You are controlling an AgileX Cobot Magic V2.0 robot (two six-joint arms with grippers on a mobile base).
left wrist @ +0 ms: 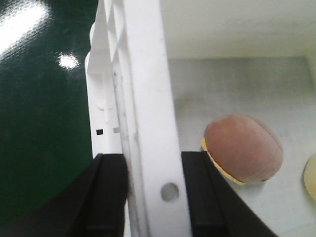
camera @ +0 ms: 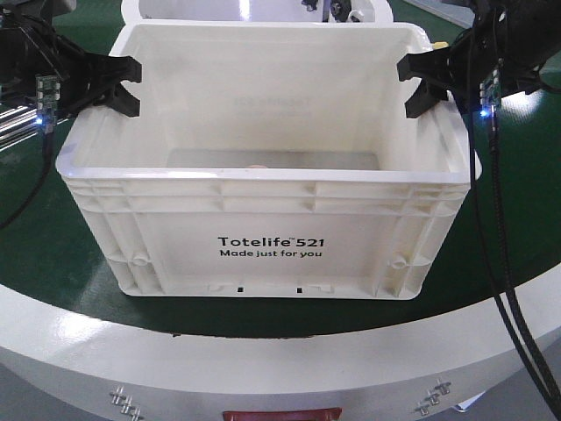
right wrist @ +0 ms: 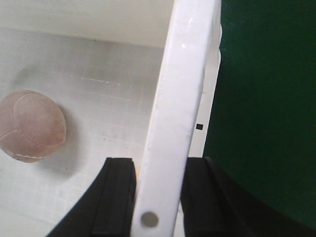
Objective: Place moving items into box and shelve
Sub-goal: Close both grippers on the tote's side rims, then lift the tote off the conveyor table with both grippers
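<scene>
A white open box (camera: 263,250) marked "Totelife 521" stands on the green table. My left gripper (camera: 130,86) straddles its left wall, and in the left wrist view (left wrist: 150,158) the black fingers (left wrist: 111,192) press both sides of the rim (left wrist: 148,98). My right gripper (camera: 410,89) straddles the right wall the same way, with its fingers against the rim (right wrist: 182,89) in the right wrist view (right wrist: 158,165). Inside lies a brown ball (left wrist: 242,148), which also shows in the right wrist view (right wrist: 29,126). A pale yellow item (left wrist: 311,175) lies beside it, mostly cut off.
The green tabletop (camera: 53,263) has a rounded white front edge (camera: 263,360). Another white container (camera: 263,9) stands behind the box. Black cables (camera: 504,281) hang from the right arm down past the table's edge.
</scene>
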